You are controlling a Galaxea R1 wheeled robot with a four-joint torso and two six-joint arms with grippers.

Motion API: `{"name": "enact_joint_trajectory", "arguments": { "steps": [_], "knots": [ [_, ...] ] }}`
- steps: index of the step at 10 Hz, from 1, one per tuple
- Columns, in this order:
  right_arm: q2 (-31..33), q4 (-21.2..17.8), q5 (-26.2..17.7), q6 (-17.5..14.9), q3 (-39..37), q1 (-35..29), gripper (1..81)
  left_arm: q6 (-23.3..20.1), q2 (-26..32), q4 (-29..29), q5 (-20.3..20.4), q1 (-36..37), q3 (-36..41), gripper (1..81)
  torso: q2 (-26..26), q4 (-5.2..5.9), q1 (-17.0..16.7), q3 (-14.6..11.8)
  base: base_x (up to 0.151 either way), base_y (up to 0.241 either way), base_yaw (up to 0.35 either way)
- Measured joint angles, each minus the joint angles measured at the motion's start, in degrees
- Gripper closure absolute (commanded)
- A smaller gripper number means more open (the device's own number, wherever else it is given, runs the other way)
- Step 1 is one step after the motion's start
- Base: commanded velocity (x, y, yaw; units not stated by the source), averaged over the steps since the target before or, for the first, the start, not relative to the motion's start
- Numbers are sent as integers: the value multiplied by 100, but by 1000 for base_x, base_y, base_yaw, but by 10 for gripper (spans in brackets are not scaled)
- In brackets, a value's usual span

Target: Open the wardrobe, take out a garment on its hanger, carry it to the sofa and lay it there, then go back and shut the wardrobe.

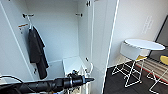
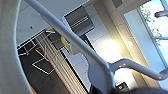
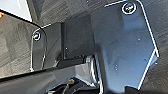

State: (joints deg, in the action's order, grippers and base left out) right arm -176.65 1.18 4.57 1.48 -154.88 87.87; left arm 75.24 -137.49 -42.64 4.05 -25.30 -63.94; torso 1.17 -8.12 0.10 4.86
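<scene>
No writing is readable anywhere. My left arm reaches level across the bottom of the head view, its end effector [image 1: 88, 79] near the open wardrobe [image 1: 57, 30] door's edge; whether it is apart or together I cannot tell. A white hanger [image 2: 100, 67] looms close (possibly held). A black garment [image 1: 37, 51] hangs inside. A round white tabletop [image 1: 145, 44] stands nearby.

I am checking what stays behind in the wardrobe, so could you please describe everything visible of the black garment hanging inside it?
The black garment is a long dark piece of soft-looking fabric hanging limp at the left inside the open white wardrobe. It hangs from a pale hook near the top and drapes downward in folds, its lower end narrowing to one side. It lies close against the wardrobe's left wall. The left arm passes below, apart from it.
</scene>
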Motion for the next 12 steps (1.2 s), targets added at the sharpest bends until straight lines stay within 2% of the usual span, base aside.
{"name": "enact_joint_trajectory", "arguments": {
  "steps": [3,11,12],
  "knots": [
    [-2,2,-4,-2,-13,20,10,-11,-13,-21,-13,-26,0,811,0,0,0,0,0,0,-292],
    [-33,2,-6,-2,-24,27,10,-2,-2,-553,-20,-140,230,811,0,0,0,0,0,0,-293],
    [-30,2,-4,-2,-24,27,10,-2,-5,-564,-118,-141,232,811,0,0,0,0,0,0,-293]
  ]
}}
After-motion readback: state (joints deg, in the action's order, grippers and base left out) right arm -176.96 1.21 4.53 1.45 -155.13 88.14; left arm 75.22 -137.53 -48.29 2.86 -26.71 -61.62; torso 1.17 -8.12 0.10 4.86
